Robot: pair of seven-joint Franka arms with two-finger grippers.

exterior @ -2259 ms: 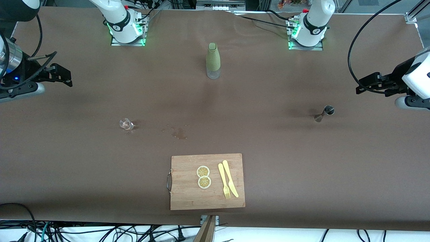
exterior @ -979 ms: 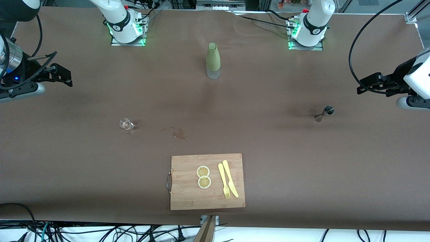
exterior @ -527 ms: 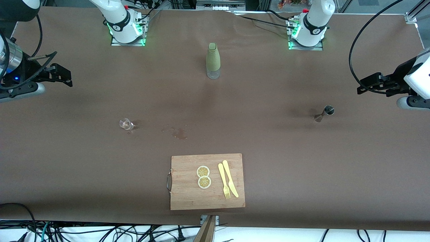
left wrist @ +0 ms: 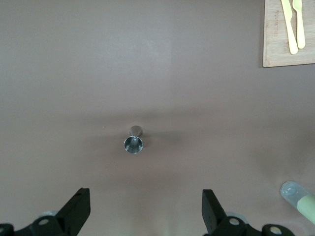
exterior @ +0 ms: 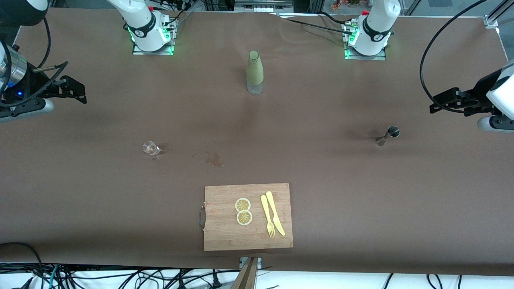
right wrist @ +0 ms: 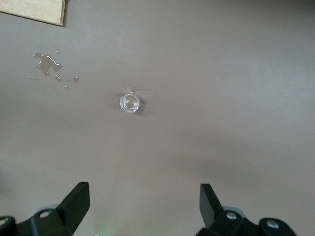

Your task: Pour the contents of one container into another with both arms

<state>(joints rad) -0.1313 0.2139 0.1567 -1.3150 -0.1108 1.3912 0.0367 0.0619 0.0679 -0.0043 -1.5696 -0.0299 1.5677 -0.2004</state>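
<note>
The silvery steel jigger [exterior: 387, 135] stands upright on the brown table toward the left arm's end; the left wrist view looks down into its cup [left wrist: 134, 142]. My left gripper [exterior: 433, 103] hangs open over the table's end, apart from the jigger, its midpoint [left wrist: 145, 206] showing bare table. The tiny clear glass cup [exterior: 151, 148] stands toward the right arm's end, seen too in the right wrist view [right wrist: 130, 103]. My right gripper [exterior: 82, 93] is open over that end of the table, nothing between its fingers [right wrist: 74, 201].
A green-sleeved bottle [exterior: 254, 72] stands mid-table between the bases. A small spill [exterior: 215, 159] lies beside the glass. A wooden cutting board [exterior: 225, 237] with lemon slices [exterior: 243, 211] and a yellow fork and knife [exterior: 272, 218] lies at the edge nearest the front camera.
The left gripper has drifted slightly outward toward its end of the table. The right arm, jigger and glass have not moved.
</note>
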